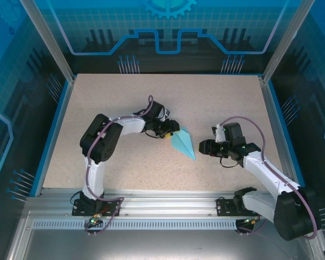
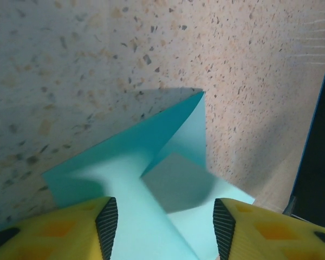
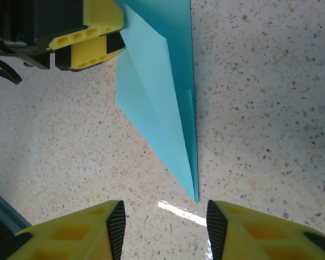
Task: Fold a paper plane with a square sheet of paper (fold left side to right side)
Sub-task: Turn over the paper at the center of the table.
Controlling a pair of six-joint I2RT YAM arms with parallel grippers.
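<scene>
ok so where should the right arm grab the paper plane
Probably the pointed nose of the paper plane, the end nearest the right gripper. It lies flat with that tip aimed at the gap between the open fingers, so come straight along its length from the nose side and pinch across the narrow layered tip. The wide tail sits at the left gripper.
</scene>
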